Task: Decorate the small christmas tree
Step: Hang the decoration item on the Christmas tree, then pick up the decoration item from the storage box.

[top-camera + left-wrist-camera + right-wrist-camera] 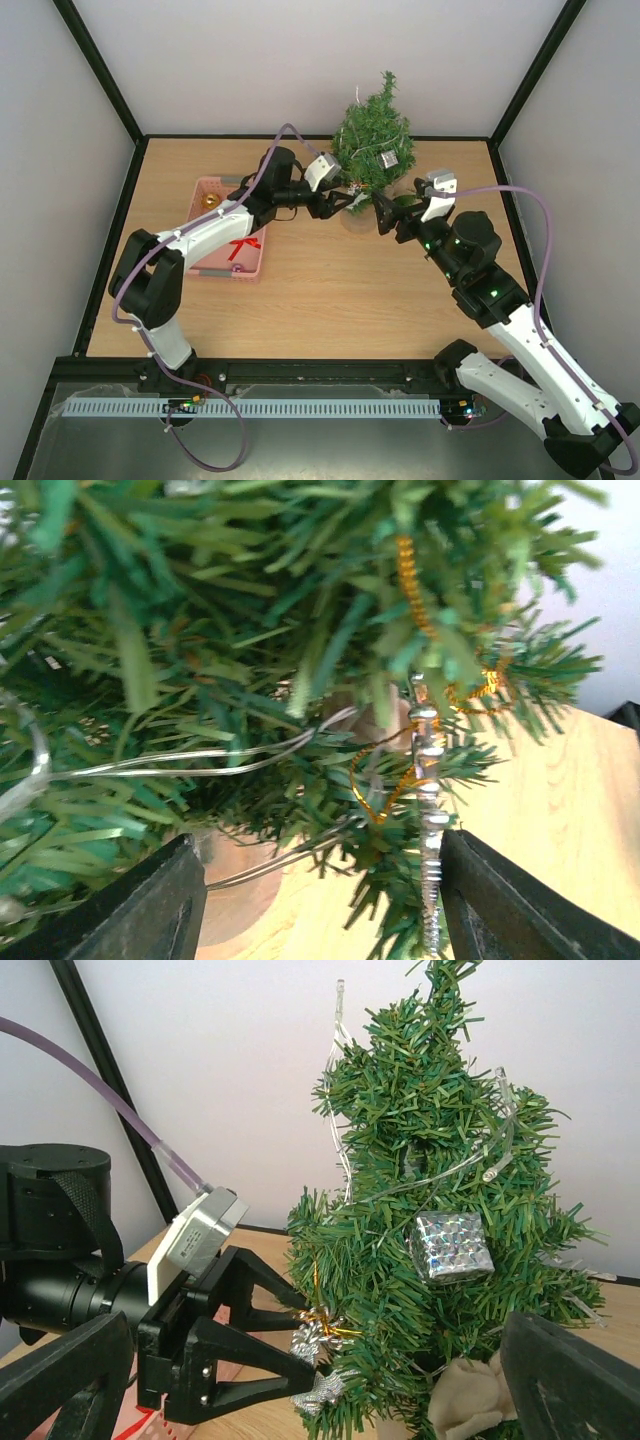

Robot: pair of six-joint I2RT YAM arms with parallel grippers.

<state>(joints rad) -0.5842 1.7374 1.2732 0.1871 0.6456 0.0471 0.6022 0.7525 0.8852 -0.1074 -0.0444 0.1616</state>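
Note:
The small christmas tree [372,135] stands at the back middle of the table, and also shows in the right wrist view [430,1160]. It carries a silver gift box ornament [452,1246] and a clear light string. A silver spiral ornament [430,850] hangs by a gold thread from a low branch. My left gripper [350,200] is open around it; the ornament hangs free just inside the right finger [510,910]. The right wrist view shows the same ornament [318,1345] between those fingers. My right gripper [388,215] is open and empty, close to the tree's base on the right.
A pink basket [200,240] lies left of the tree with a gold ball [210,201] and a red bow [243,247] in it. A beige cloth sits among the tree's low branches on the right. Walls enclose the table at the back and sides.

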